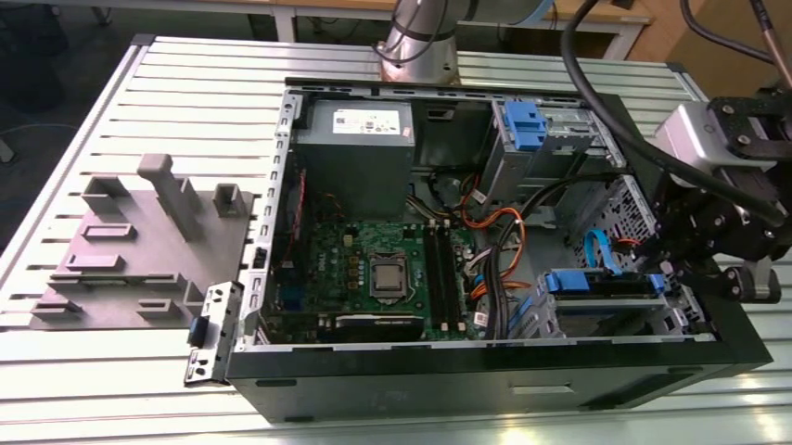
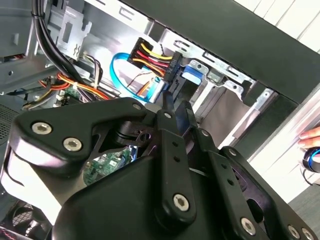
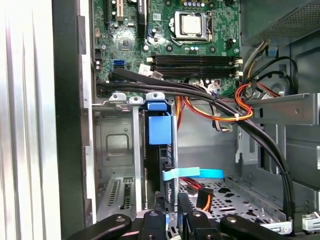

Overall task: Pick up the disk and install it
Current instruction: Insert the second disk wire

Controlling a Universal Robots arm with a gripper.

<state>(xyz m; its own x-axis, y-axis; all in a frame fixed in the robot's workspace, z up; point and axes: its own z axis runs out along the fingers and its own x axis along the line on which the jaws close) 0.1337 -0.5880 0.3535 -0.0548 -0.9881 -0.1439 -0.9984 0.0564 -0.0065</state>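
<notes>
Your black gripper (image 3: 170, 216) hovers at the blue-framed black disk (image 3: 160, 131), seated upright in the grey metal bay (image 3: 116, 145). Its fingers (image 2: 167, 107) stand narrow, gripping nothing you can see.

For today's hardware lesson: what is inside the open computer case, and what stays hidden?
Inside the computer case lie a green motherboard, a grey power supply, coloured cables and blue-handled drive bays. The drive bay's metal cage covers whatever sits within.

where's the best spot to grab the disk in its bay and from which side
Probably by the blue carrier tab at the exposed end of the disk, coming in from the case's open side. The disk stands edge-on in the drive cage, whose metal walls cover its flat faces. The hand is already lined up with that edge.
</notes>
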